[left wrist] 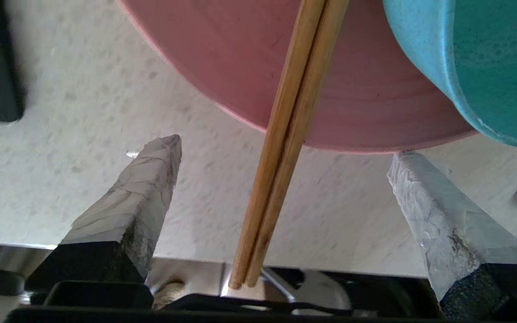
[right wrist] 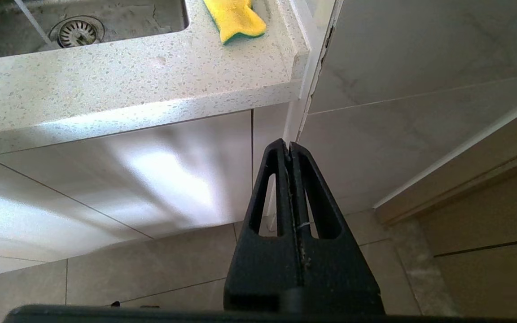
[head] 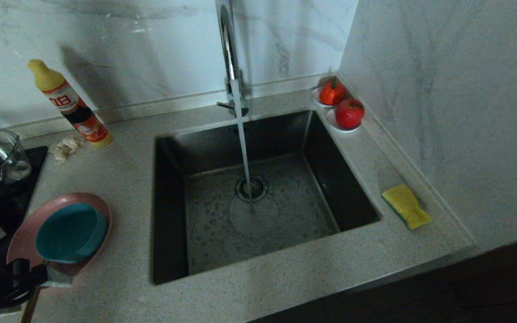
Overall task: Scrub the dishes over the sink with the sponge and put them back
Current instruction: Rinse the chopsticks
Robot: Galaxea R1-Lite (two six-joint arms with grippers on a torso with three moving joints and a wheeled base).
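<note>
Head view: pink plate (head: 25,233) with teal bowl (head: 71,232) on it lies on the tabletop (head: 119,179) left of the sink (head: 258,193); sponge (head: 405,206) lies untouched at the right; tap running; scrubbing not begun
Left wrist view: left tool (left wrist: 285,166) spread wide at the plate's rim, astride chopsticks (left wrist: 281,152), gripping nothing
Right wrist view: right tool (right wrist: 290,150) closed, empty, parked above and beyond the tabletop edge

Water runs from the tap (head: 228,49) into the sink (head: 258,197), hitting just beside the drain (head: 251,187). On the worktop (head: 124,179) left of it, the teal bowl (head: 71,232) sits on the pink plate (head: 29,229), with the left gripper (head: 45,274) at the plate's near edge. The sponge (head: 406,206) lies right of the sink.
</note>
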